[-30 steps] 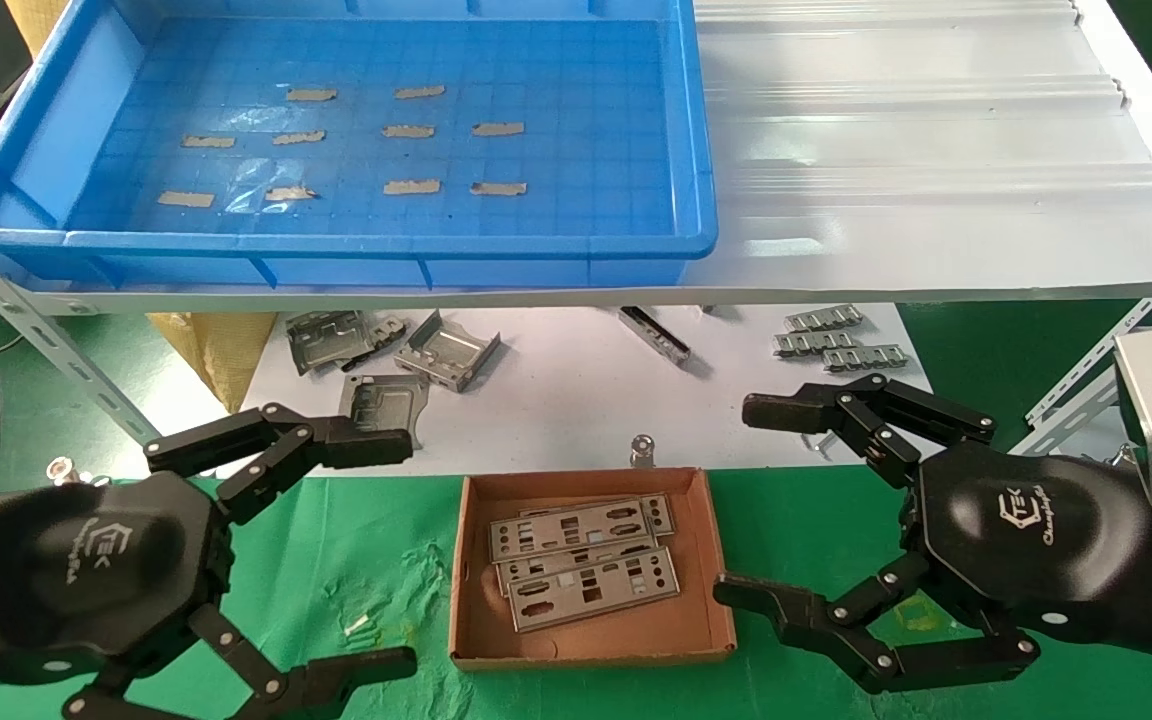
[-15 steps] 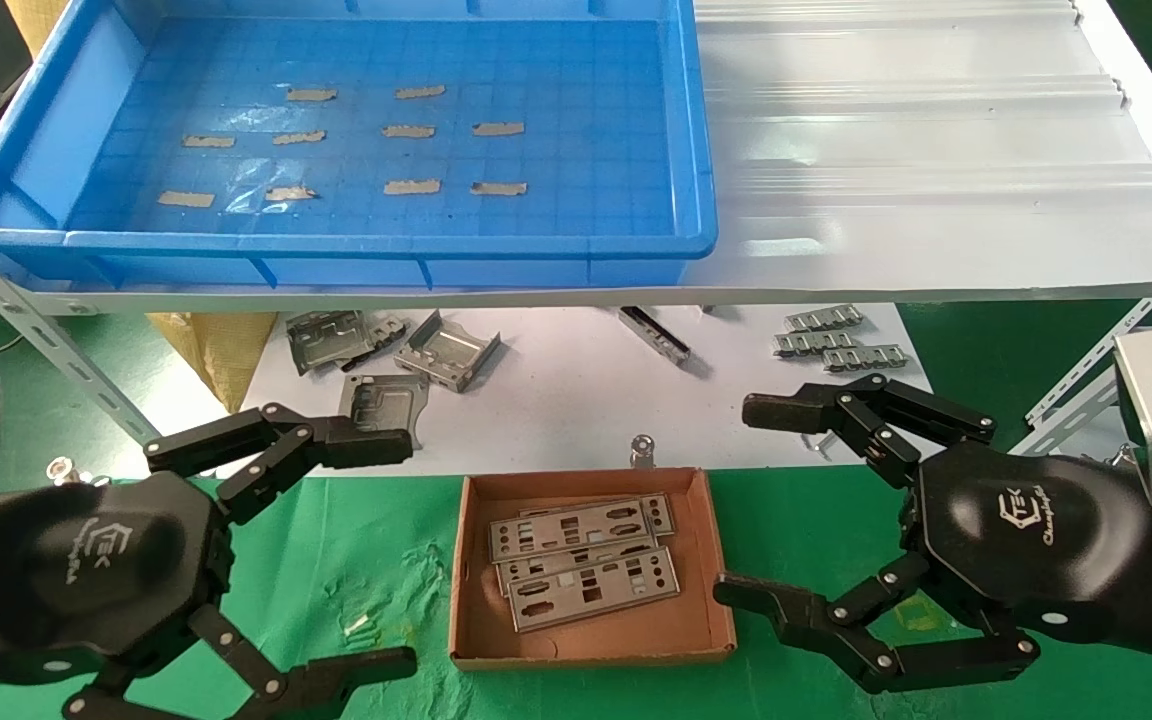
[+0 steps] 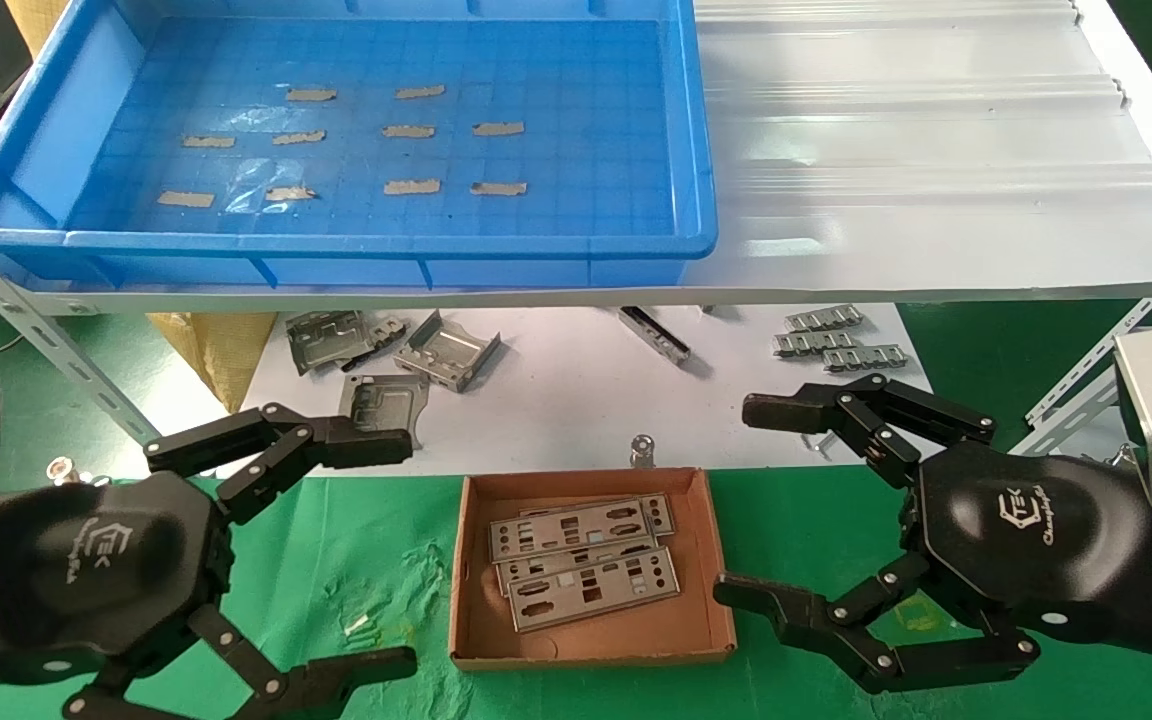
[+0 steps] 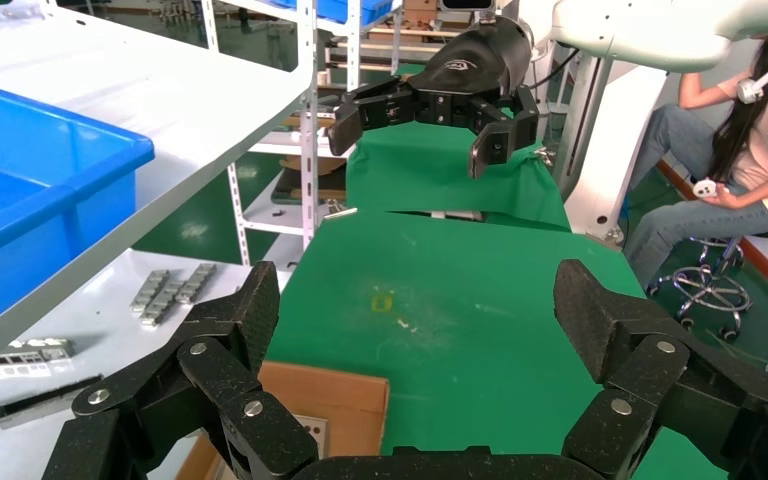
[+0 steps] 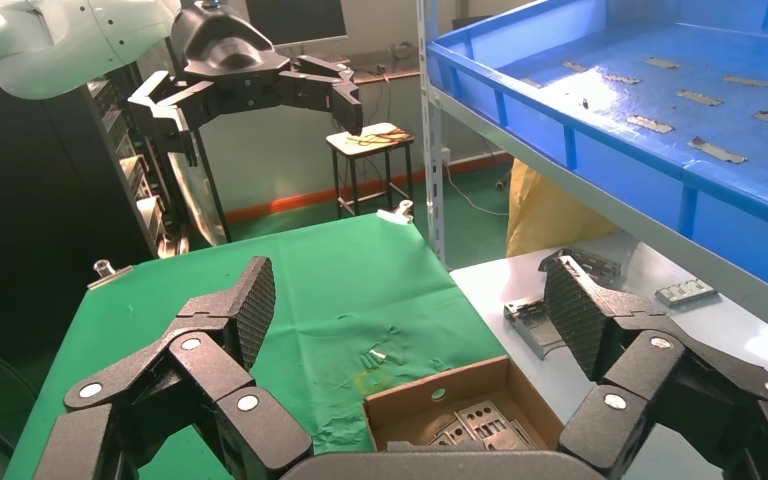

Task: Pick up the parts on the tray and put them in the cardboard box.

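Tray (image 3: 701, 150): bright-blue moulded plastic, glossy walls, grid-textured floor carrying matt tan tape strips (image 3: 411, 131). Parts (image 3: 591, 588): thin silver-grey sheet metal, dull satin finish. Cardboard box (image 3: 466, 570): brown matt card, raw cut edges. Worktop (image 3: 376, 560): green cloth, matt, wrinkled. Shelf sheet (image 3: 936, 150): white ribbed, slight sheen. Brackets (image 3: 448, 350): grey bent metal. Left pincer (image 3: 376, 555) and right pincer (image 3: 751, 505): black, semi-matt, with bright rivets.

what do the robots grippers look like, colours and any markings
Both the left gripper and right gripper are matte black, with rounded hexagonal palm housings carrying a small white logo. Each has two jointed linkage fingers fastened by silver rivets, with ridged inner pads. Silver-grey boxes sit at the wrists.
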### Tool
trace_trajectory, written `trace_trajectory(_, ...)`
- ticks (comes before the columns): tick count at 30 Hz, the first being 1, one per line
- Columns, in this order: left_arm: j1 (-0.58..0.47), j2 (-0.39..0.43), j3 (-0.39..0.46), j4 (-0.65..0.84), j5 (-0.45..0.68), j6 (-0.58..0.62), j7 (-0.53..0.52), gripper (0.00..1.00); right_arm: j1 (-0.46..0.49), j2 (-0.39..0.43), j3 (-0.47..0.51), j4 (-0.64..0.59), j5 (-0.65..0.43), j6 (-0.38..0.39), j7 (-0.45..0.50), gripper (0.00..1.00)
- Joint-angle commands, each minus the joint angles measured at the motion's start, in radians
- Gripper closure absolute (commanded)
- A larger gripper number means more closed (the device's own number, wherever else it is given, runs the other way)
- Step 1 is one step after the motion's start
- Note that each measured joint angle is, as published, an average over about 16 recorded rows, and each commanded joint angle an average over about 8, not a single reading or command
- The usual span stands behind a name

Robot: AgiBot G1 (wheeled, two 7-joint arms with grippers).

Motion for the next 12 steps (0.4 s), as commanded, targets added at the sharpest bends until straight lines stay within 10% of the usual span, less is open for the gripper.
trace_trajectory(1, 0.0, 0.0, 0.0, 0.0, 0.0, 0.0, 0.0, 0.0, 0.0, 0.0, 0.0, 0.0, 0.0, 0.0, 0.0, 0.0)
trace_trajectory(12, 0.0, 0.0, 0.0, 0.0, 0.0, 0.0, 0.0, 0.0, 0.0, 0.0, 0.0, 0.0, 0.0, 0.0, 0.0, 0.0)
